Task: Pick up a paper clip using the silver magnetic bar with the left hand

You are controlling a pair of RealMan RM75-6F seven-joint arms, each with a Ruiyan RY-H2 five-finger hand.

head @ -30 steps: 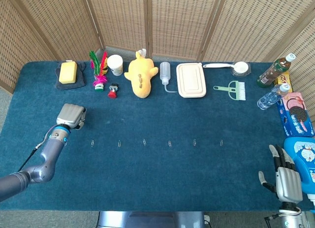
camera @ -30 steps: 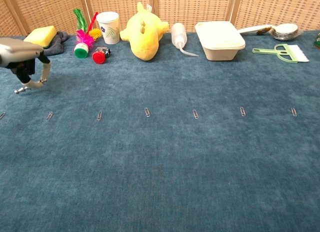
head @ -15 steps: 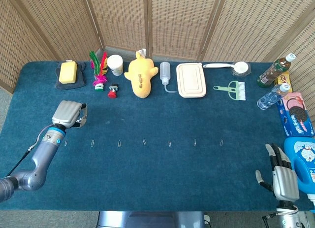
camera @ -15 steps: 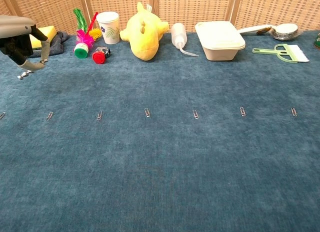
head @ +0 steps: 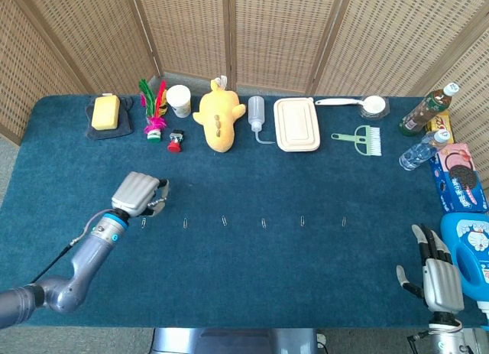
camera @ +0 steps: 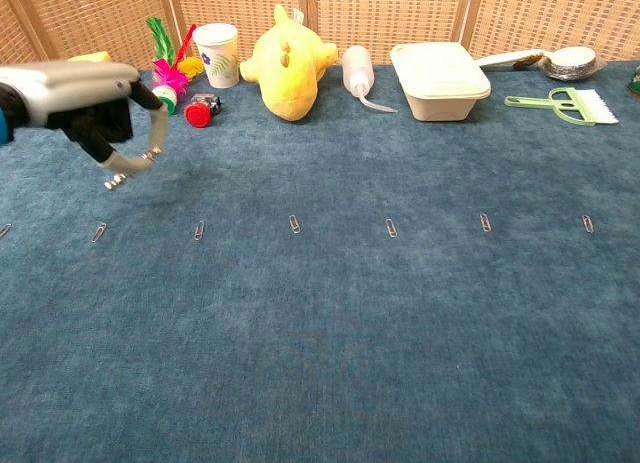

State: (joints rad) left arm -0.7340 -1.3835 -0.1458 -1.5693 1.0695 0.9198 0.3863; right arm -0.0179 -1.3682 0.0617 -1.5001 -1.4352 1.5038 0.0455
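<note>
Silver magnetic bar point(camera: 122, 170) held in the left hand point(camera: 95, 103), clear of the cloth.

Bar tip is pointed down at about 7 o'clock, hung above and near the paper clip point(camera: 99, 232) at the left of the row; no contact seen. Fingers are curled around the bar. Right hand point(head: 441, 274) is seen at the table's 5 o'clock corner, fingers apart, nothing held, beside a blue carton point(head: 471, 243).

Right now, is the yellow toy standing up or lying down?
Lying down. The yellow toy lies flat along the blue table, its back turned up in the head view.
</note>
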